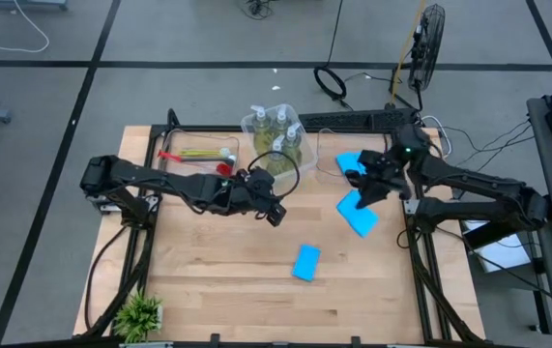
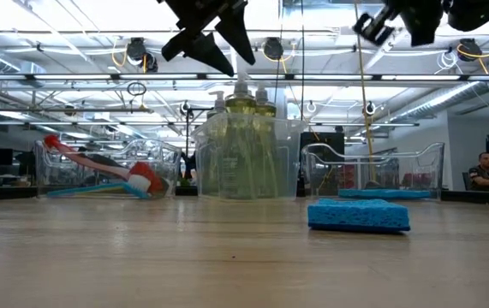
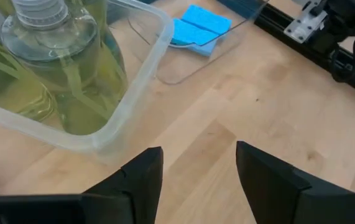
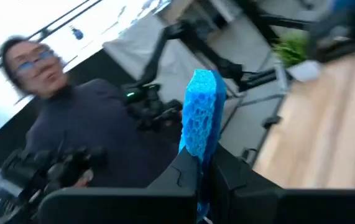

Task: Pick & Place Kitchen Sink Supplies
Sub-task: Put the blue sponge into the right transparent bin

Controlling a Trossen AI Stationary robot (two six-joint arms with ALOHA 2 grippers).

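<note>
My right gripper (image 1: 365, 193) is shut on a bright-blue sponge (image 1: 358, 215) above the table's right half, in front of the clear bin with sponges (image 1: 353, 162). Another blue sponge (image 1: 305, 262) lies flat on the wood near the middle. My left gripper (image 1: 277, 213) hangs open and empty just on the near side of the middle clear bin (image 1: 277, 140). Soap pump bottles (image 3: 59, 56) stand upright in that bin. The far-left bin (image 1: 198, 155) holds dish brushes lying on their sides. My right gripper pinches one end of the sponge (image 4: 197, 146) between its two fingers, across the flat faces. The fingers point about level, and the rest of the sponge sticks out past the fingertips, edge-on to the wrist camera. It is lifted clear of the table.
A small green potted plant (image 1: 140, 314) stands at the near left corner. A black frame (image 1: 421, 242) runs along the table's edges. A person (image 4: 84, 149) shows beyond the table in the right wrist view. Bare wood lies along the near half.
</note>
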